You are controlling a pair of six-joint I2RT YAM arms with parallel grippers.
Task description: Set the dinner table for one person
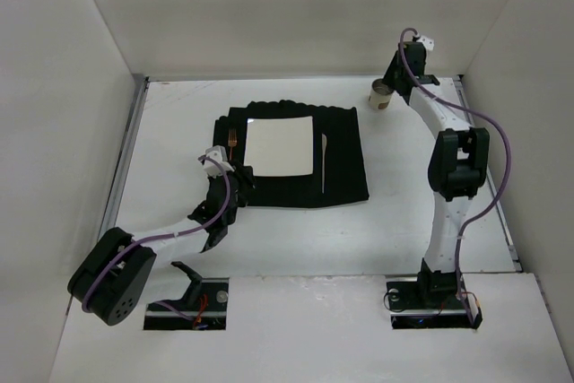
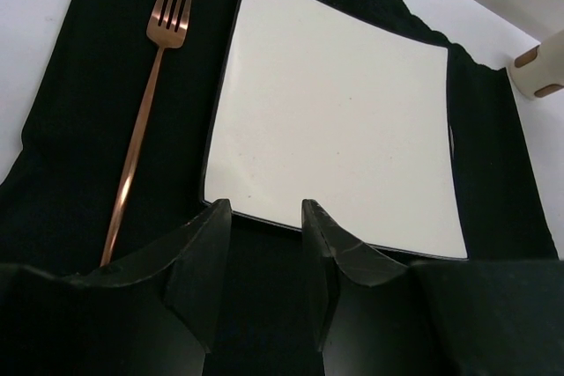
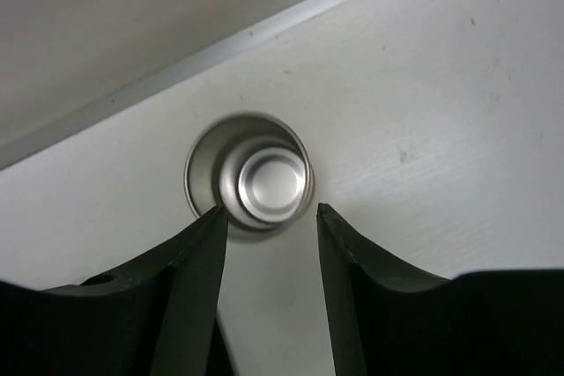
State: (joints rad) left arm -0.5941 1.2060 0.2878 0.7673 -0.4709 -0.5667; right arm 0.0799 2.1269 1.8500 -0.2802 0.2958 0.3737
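Observation:
The white dinner table [image 1: 175, 127] carries a black cloth mat [image 1: 345, 181] with a square white plate [image 1: 280, 143] on it. A copper fork [image 1: 232, 143] lies left of the plate and a slim pale utensil [image 1: 323, 163] lies right of it. My left gripper [image 1: 239, 180] is open and empty at the mat's near left corner; its wrist view shows the fork [image 2: 145, 112], plate [image 2: 335, 112] and gripper [image 2: 264, 209]. My right gripper [image 1: 395, 87] is open just above an upright metal cup [image 1: 381, 94] at the back right; its wrist view shows the cup [image 3: 248, 173] just beyond the gripper [image 3: 269, 210].
Thin metal rails run along the table's left edge [image 1: 126, 159] and right edge [image 1: 489, 186]. White walls enclose the back and sides. A rail [image 3: 264, 28] passes close behind the cup. The cup also shows at the far right of the left wrist view [image 2: 539, 68].

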